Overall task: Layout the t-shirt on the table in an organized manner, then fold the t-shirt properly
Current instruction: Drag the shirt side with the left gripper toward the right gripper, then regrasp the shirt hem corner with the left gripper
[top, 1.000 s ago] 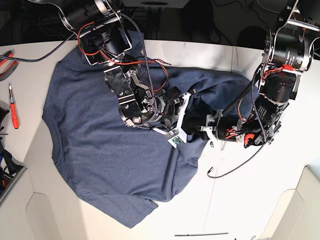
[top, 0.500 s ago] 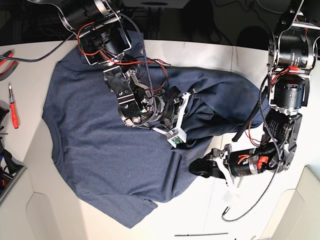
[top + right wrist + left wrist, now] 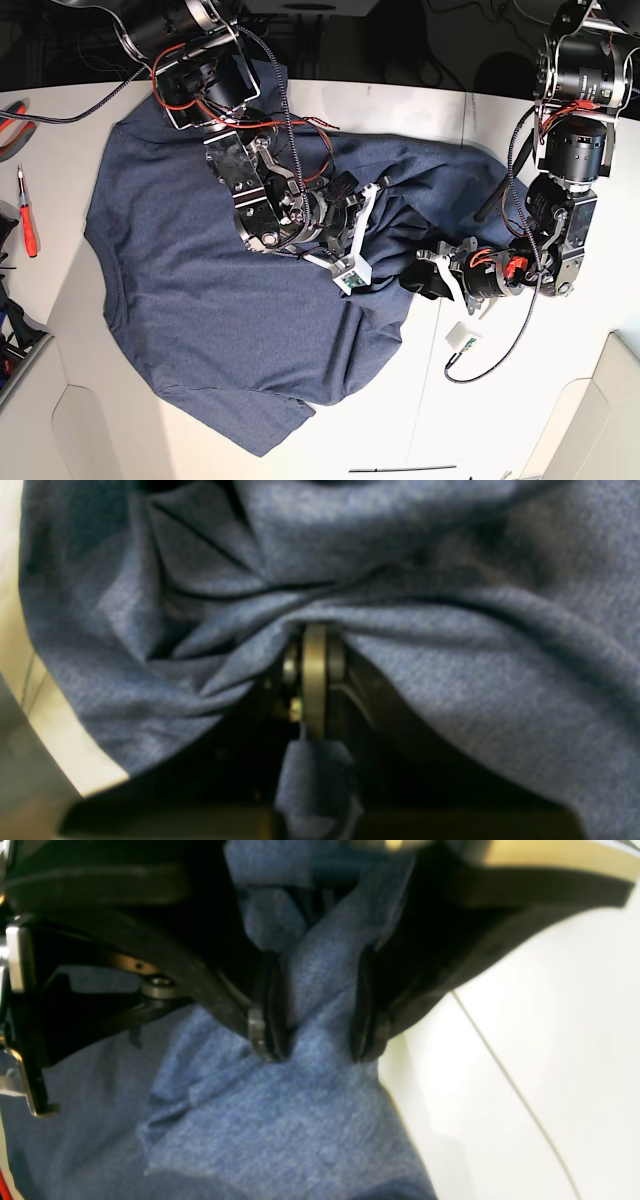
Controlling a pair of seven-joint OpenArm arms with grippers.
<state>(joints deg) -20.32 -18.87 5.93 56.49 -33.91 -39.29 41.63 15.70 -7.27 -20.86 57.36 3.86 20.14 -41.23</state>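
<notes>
The dark blue t-shirt lies spread over the left and middle of the table, bunched and creased at its right side. My right gripper rests on the shirt's middle. In the right wrist view its fingertips are pressed together with a pinch of t-shirt gathered around them. My left gripper sits at the shirt's right edge. In the left wrist view its jaws stand apart, and a ridge of t-shirt runs between the pads.
A red-handled screwdriver and red pliers lie at the table's left edge. A black cable loops down from the left arm. Lighter rounded panels sit at the near corners. A thin seam line crosses the tabletop.
The left arm swung toward the near edge, then came back up to the shirt's right edge, and its jaws have parted. The right arm has barely moved.
</notes>
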